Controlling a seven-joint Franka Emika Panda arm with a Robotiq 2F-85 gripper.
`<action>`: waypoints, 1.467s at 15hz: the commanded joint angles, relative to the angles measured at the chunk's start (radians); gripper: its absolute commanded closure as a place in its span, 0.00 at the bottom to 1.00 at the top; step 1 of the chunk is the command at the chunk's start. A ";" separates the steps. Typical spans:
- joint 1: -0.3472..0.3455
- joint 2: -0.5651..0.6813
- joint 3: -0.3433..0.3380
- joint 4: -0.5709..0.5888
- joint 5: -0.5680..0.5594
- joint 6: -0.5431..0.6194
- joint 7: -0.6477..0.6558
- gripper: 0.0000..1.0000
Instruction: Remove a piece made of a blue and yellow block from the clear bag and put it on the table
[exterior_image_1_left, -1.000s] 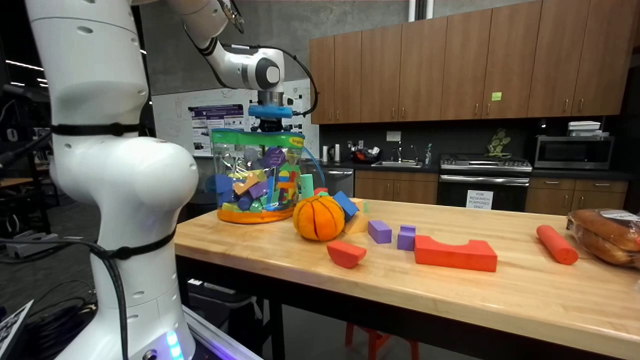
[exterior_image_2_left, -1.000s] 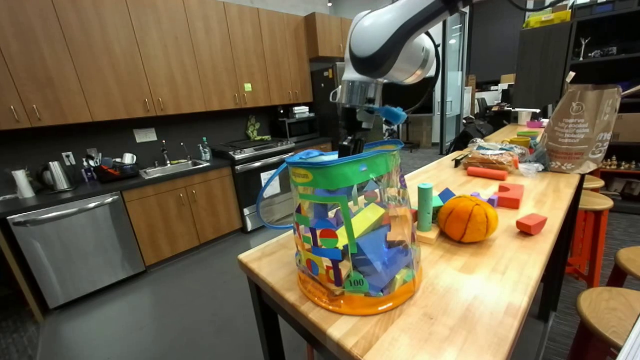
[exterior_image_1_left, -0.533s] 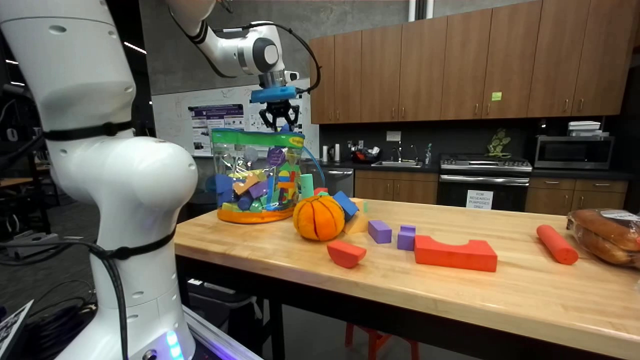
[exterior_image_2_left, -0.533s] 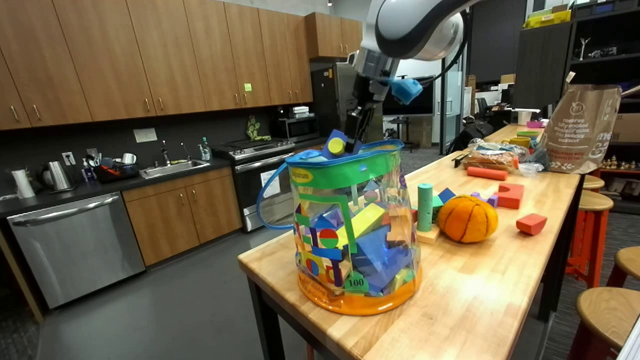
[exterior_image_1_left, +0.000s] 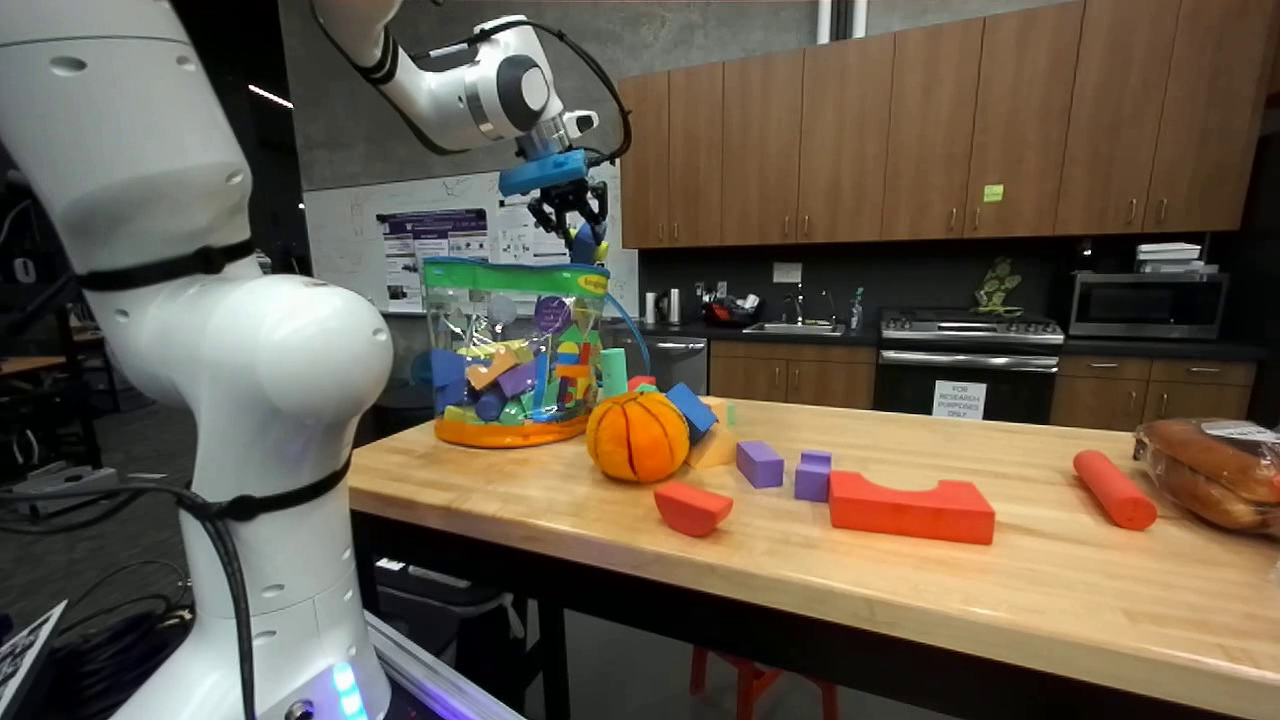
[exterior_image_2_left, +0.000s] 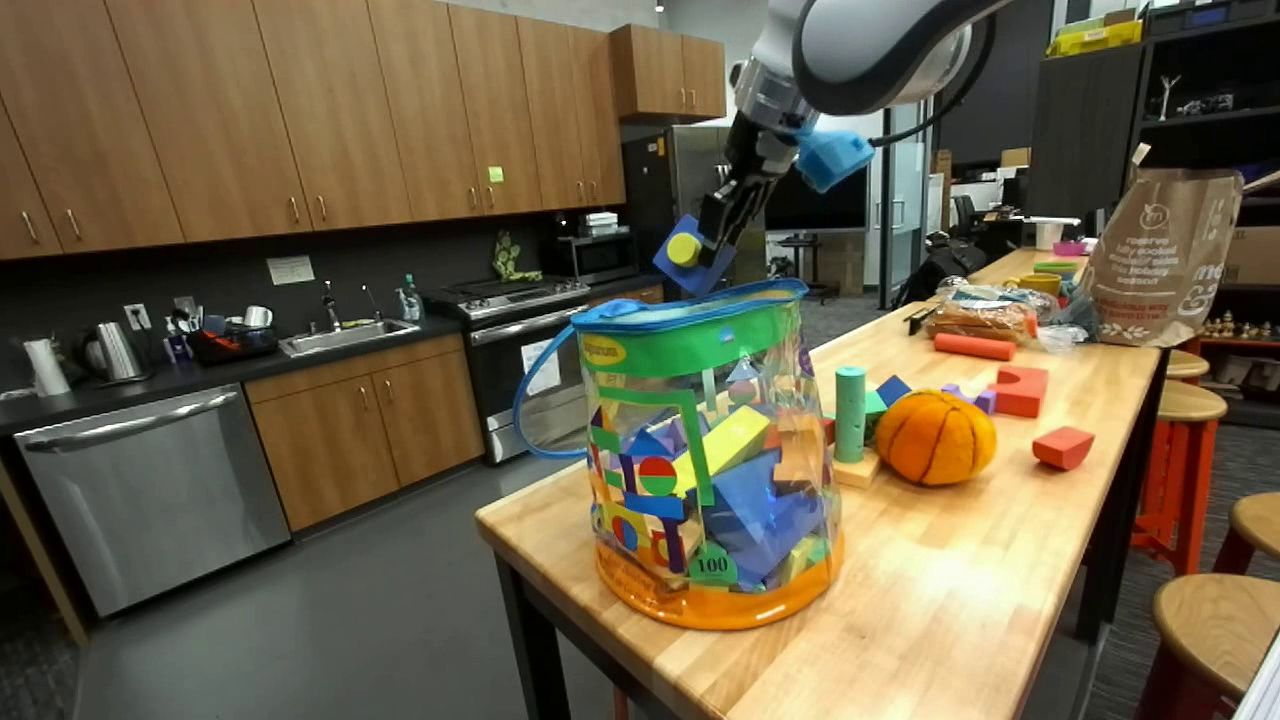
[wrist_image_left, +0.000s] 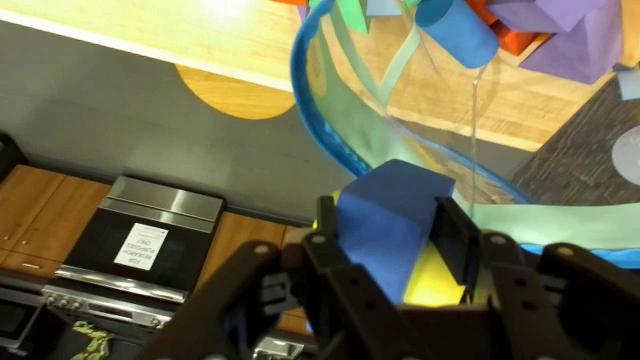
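Observation:
The clear bag stands upright on the table (exterior_image_2_left: 920, 590), its green band (exterior_image_2_left: 700, 342) and blue rim at the top; it also shows in an exterior view (exterior_image_1_left: 470, 276). Colourful blocks fill its lower part. My gripper (exterior_image_2_left: 712, 228) is tilted above the bag's open mouth and shut on the piece, a blue block (exterior_image_2_left: 703, 275) with a round yellow part. The piece hangs just above the rim in both exterior views (exterior_image_1_left: 585, 246). In the wrist view the fingers press the blue block (wrist_image_left: 385, 220) from both sides, with yellow at its sides; the bag's blue rim (wrist_image_left: 305, 95) lies beyond it.
An orange ball (exterior_image_1_left: 637, 437), a teal cylinder (exterior_image_2_left: 850, 415) and a blue block (exterior_image_1_left: 692, 408) stand close beside the bag. Purple blocks (exterior_image_1_left: 760, 464), red blocks (exterior_image_1_left: 910, 508), a red cylinder (exterior_image_1_left: 1114, 489) and packaged bread (exterior_image_1_left: 1215, 472) lie farther along the table. A paper bag (exterior_image_2_left: 1160, 260) stands beyond.
My gripper has risen out of the bag with the piece and tilted. The piece was inside the bag, then at the rim, and is now above it. The bag has stayed in place.

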 joint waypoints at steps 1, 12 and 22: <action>-0.063 -0.086 0.008 -0.088 -0.069 0.115 0.147 0.74; -0.151 -0.094 -0.079 -0.181 -0.022 0.080 0.235 0.74; -0.201 -0.058 -0.331 -0.270 0.119 0.084 0.038 0.74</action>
